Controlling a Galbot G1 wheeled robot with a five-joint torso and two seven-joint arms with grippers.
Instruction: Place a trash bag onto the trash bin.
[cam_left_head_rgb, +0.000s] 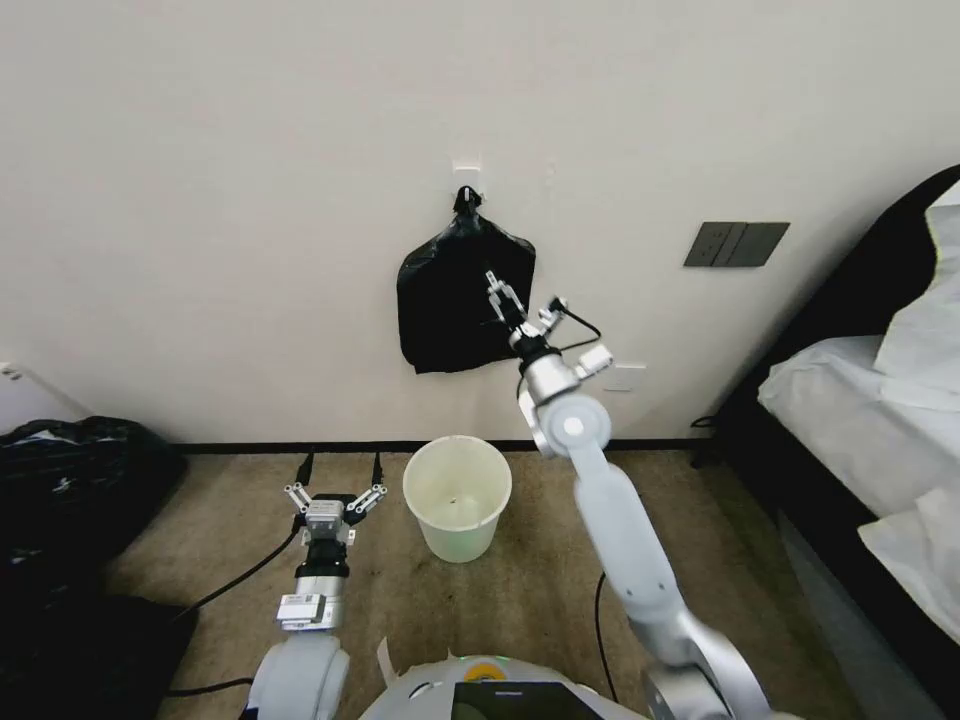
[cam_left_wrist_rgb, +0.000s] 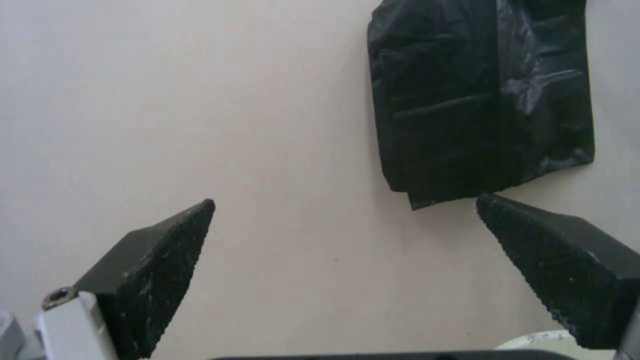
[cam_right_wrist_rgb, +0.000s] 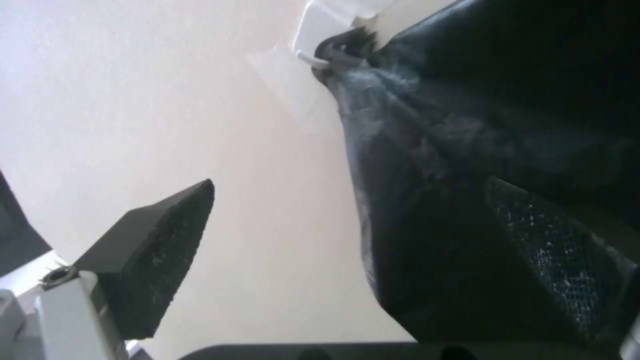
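The cream-white trash bin (cam_left_head_rgb: 459, 532) stands open on the carpet near the wall. Above it a flat black bag bundle (cam_left_head_rgb: 450, 305), knotted at its top, hangs from a white wall hook (cam_right_wrist_rgb: 319, 30). A single trash bag apart from that bundle is in neither gripper. My right gripper (cam_left_head_rgb: 500, 290) is raised in front of the bundle's upper right part and is open; in the right wrist view (cam_right_wrist_rgb: 350, 182) one finger overlaps the black plastic (cam_right_wrist_rgb: 433, 200) and nothing is clamped. My left gripper (cam_left_head_rgb: 341, 470) hovers low, left of the bin, open and empty (cam_left_wrist_rgb: 345, 199), facing the wall and the bundle (cam_left_wrist_rgb: 480, 100).
Bulky black sacks (cam_left_head_rgb: 70, 490) lie on the floor at the far left. A bed with white covers (cam_left_head_rgb: 860, 400) fills the right side. A dark socket plate (cam_left_head_rgb: 735, 243) sits on the wall. Cables (cam_left_head_rgb: 245, 572) trail over the carpet beside my left arm.
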